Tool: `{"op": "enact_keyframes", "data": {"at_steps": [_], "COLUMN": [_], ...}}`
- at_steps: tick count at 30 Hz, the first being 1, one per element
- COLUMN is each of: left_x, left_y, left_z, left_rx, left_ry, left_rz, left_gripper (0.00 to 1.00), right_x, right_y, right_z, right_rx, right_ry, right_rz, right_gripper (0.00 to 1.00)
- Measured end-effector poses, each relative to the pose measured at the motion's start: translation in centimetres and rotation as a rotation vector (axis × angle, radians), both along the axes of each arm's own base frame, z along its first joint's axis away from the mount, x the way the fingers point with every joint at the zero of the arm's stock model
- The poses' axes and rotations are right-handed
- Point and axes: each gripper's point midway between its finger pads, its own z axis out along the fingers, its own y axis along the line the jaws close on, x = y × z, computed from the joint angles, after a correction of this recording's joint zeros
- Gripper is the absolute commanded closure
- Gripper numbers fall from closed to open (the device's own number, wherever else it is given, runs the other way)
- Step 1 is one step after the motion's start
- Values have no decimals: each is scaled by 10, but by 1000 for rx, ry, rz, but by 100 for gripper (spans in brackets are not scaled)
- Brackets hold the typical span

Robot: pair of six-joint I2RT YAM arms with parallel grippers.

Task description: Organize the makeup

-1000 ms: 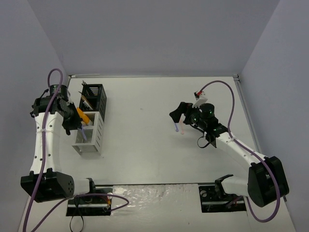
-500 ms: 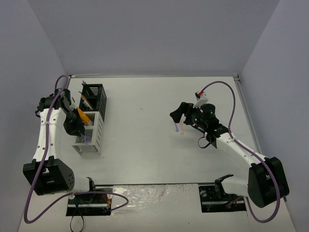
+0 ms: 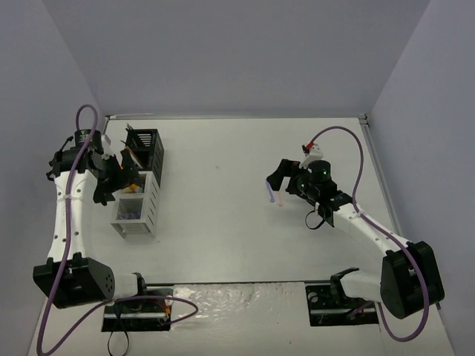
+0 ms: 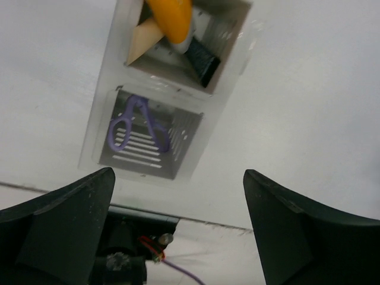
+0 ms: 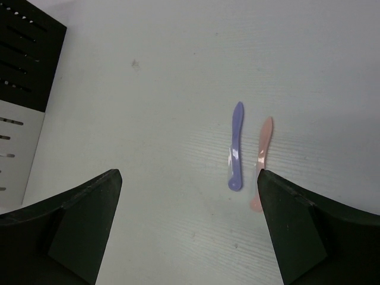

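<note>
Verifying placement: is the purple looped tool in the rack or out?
In: the purple looped tool lies on the slotted floor of the rack's end white compartment.

The bench [image 5: 178, 71] is looking matt. The purple spatula [image 5: 236, 155] and pink spatula [image 5: 262, 160] are gleaming like smooth plastic. The orange tube [image 4: 171, 18] is shining glossy; the rack [image 4: 102, 113] is looking matt.

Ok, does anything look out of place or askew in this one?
A purple spatula and a pink spatula lie loose on the table below the open right gripper, far from the rack. In the rack, the orange tube leans at a slant. Nothing looks spilled or damaged.
</note>
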Motion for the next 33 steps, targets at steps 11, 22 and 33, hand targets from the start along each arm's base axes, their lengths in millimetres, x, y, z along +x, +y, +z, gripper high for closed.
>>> {"op": "enact_keyframes", "data": {"at_steps": [11, 22, 33], "left_x": [27, 54, 55], "left_y": [-77, -121, -123], "left_z": [67, 4, 15], "left_rx": [-91, -128, -131], "left_ry": [-573, -542, -603], "left_rz": [-228, -356, -363], "left_gripper": [3, 3, 3], "right_x": [-3, 17, 11], "right_y": [-25, -30, -23], "right_z": [-66, -91, -122], "right_rx": [-200, -308, -438], "right_ry": [203, 285, 362], "right_rz": [-63, -80, -56], "right_gripper": [35, 56, 61]}}
